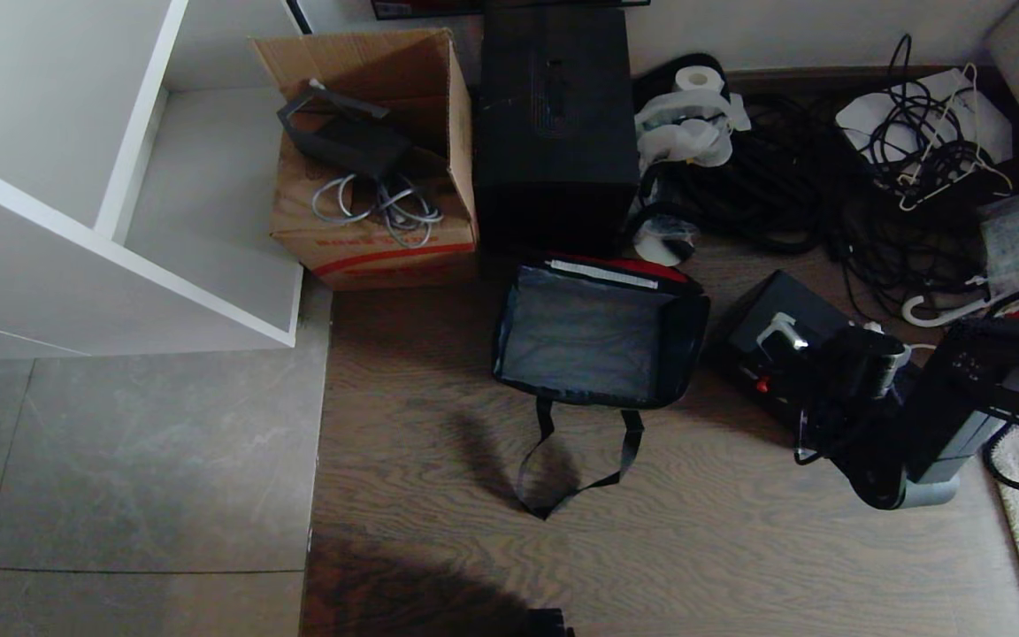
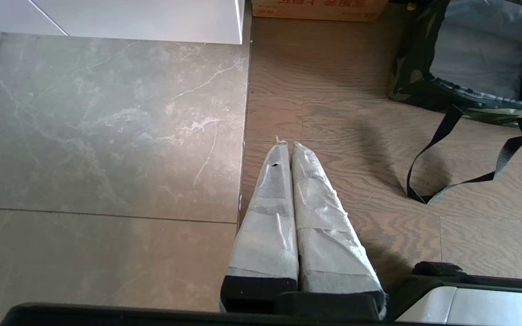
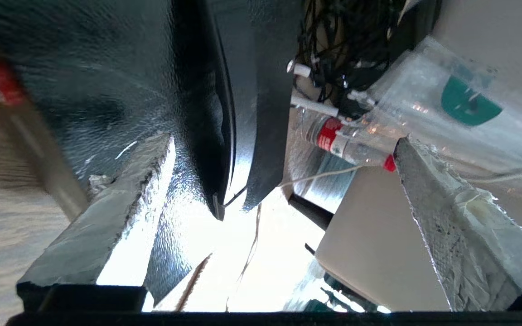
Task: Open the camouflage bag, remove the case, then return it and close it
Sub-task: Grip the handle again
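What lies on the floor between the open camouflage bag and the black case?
Nothing: in the head view only a strip of bare wood floor separates the camouflage bag from the case.

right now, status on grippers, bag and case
Right gripper open at the case. Left gripper shut, parked. Camouflage bag open, empty. Cable clutter behind case.

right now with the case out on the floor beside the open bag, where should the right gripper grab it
By the strap handle on top of the case, coming from above. The case lies flat on the wood floor to the right of the open camouflage bag, so its broad lid gives little to pinch, while the handle stands up from it. The right gripper is open and close to the case.
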`<state>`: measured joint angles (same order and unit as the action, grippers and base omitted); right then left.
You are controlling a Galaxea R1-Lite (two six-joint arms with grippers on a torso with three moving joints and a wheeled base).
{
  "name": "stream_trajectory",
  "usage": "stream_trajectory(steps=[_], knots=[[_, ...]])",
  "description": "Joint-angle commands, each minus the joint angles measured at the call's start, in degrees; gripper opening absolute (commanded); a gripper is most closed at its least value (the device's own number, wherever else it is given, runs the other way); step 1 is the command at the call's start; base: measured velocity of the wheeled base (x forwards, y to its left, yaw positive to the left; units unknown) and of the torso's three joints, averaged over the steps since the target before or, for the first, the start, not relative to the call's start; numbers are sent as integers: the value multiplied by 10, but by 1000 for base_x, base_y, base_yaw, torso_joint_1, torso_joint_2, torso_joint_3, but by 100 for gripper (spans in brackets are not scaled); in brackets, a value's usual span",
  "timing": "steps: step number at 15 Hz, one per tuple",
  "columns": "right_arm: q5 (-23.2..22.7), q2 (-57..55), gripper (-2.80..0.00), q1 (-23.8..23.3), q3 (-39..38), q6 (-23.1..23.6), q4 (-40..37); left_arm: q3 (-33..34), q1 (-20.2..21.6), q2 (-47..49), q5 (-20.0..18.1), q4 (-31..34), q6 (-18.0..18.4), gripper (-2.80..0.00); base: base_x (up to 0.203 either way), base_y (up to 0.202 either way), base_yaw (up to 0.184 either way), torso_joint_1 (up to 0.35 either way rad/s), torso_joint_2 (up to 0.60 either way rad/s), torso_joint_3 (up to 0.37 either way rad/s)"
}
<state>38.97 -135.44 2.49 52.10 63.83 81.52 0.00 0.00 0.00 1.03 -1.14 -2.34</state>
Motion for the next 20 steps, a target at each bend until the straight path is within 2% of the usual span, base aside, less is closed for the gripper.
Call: stream_trajectory(steps=[1,8,13,20], knots=[[2,-24,0,-1,26,4,12,5,0,-1,0,0,0,-280,0,0,0,0,0,0],[4,-69,0,-22,96,14,32,5,0,-1,0,0,0,-280,0,0,0,0,0,0],[27,-97,0,-29,161,18,23,5,0,-1,0,0,0,-280,0,0,0,0,0,0],[44,-133,0,-71,305,21,-80,5,0,-1,0,0,0,-280,0,0,0,0,0,0]])
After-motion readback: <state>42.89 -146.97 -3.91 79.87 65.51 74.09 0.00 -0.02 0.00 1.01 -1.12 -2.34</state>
